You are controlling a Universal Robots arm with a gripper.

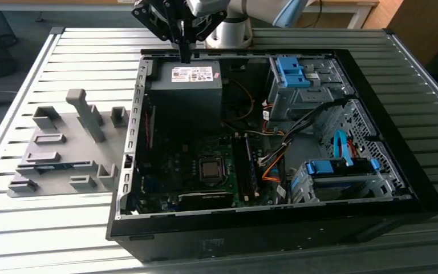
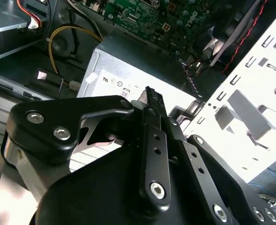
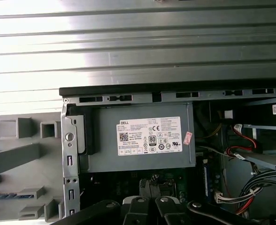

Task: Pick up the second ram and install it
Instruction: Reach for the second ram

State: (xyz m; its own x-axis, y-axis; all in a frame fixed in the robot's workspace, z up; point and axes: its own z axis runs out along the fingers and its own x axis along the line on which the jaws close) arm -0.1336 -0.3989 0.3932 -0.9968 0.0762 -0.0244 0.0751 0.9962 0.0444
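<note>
The second ram point(image 1: 52, 166) is a thin blue-green stick lying in a holder of the grey fixture point(image 1: 74, 137), at the exterior view's left, outside the computer case. In the first wrist view the second ram point(image 3: 1, 196) is a bluish strip at the picture's edge. My gripper point(image 1: 183, 55) hangs over the back edge of the case, above the grey power supply point(image 1: 185, 85), far from the stick. Its black fingers point(image 2: 150, 101) are pressed together with nothing between them. In the first wrist view the gripper point(image 3: 152, 183) stands over the board beside the power supply point(image 3: 142, 140).
The open black case point(image 1: 401, 171) lies on a slatted metal table point(image 1: 52, 228). Inside are the motherboard point(image 1: 196, 171) with long black slots point(image 1: 243, 165), cable bundles point(image 1: 280, 160) and blue drive brackets point(image 1: 291, 71). The fixture's upright grey posts point(image 1: 89, 114) stand beside the case wall.
</note>
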